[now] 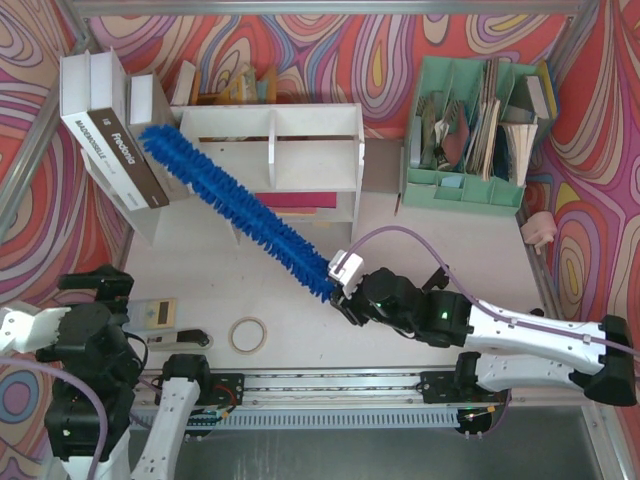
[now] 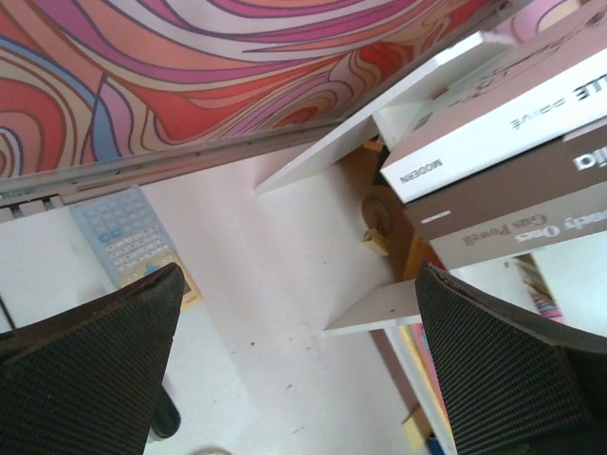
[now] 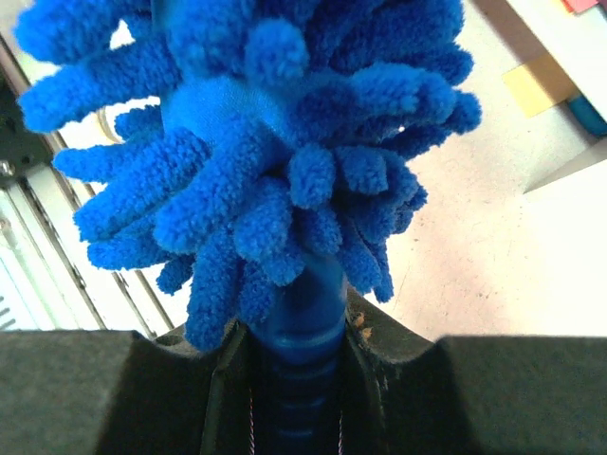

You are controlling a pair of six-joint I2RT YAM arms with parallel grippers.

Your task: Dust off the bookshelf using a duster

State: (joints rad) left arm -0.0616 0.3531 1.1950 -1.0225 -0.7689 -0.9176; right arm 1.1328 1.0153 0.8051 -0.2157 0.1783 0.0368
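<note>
Handle of the duster [image 1: 235, 205] sits clamped between the fingers of the right gripper [image 3: 299, 365]. Its brush stretches far-left across the bookshelf [image 1: 300, 125] toward the books [image 1: 110, 150]. The left gripper [image 2: 294, 322], near-left, has its fingers wide apart around nothing.

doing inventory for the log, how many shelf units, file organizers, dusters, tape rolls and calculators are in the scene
white wooden bookshelf: 1
mint-green slotted file organizer: 1
long blue fluffy microfibre duster: 1
round beige tape roll: 1
pale blue calculator: 1
total: 5
</note>
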